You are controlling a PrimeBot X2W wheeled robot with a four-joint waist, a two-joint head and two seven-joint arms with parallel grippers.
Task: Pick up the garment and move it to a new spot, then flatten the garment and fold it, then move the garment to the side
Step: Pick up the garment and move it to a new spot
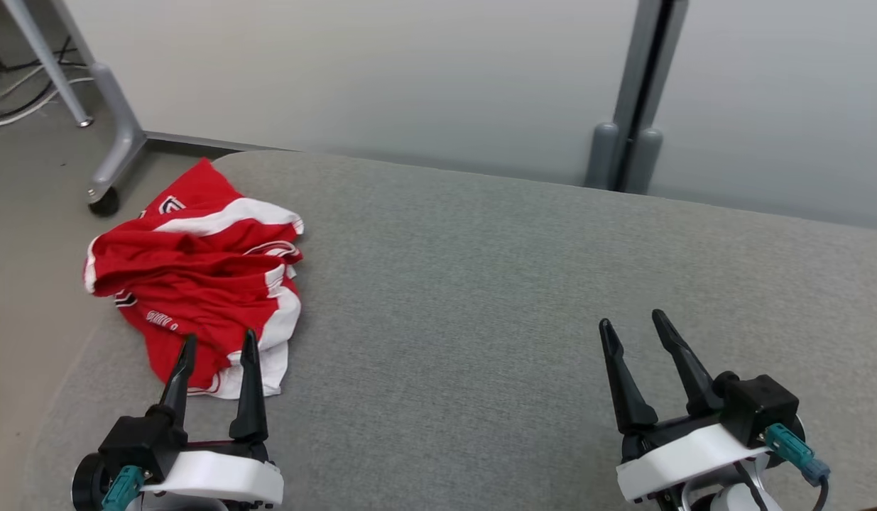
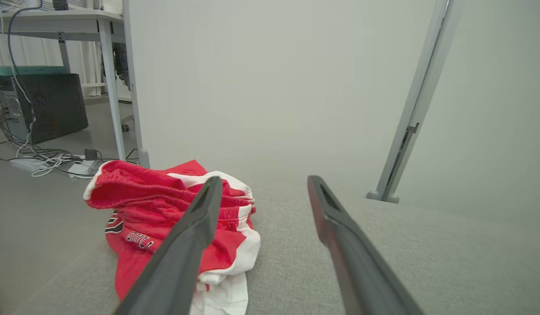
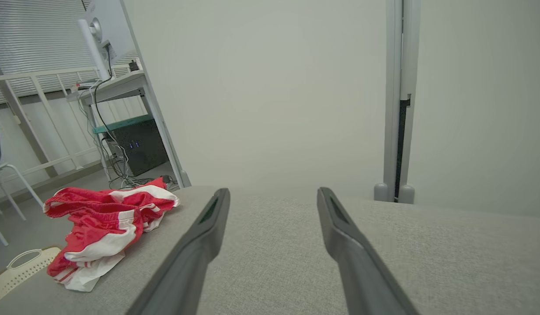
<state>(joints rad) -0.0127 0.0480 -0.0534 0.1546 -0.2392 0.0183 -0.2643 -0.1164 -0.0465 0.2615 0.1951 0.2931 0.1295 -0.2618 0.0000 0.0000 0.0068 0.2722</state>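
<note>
Pick-up not started: crumpled red-and-white fabric garment (image 1: 200,273) untouched, left gripper (image 1: 218,348) and right gripper (image 1: 631,323) both spread empty; next, left reaches in.

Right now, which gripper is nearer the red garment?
The left gripper, right by the garment; the right gripper is far off across the grey surface.

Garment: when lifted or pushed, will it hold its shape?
Likely floppy: the garment lies crumpled in soft folds, so it should drape and unfurl. Probably light, being thin cloth. Pushed, it would likely bunch, not slide: the grey surface looks textured.
</note>
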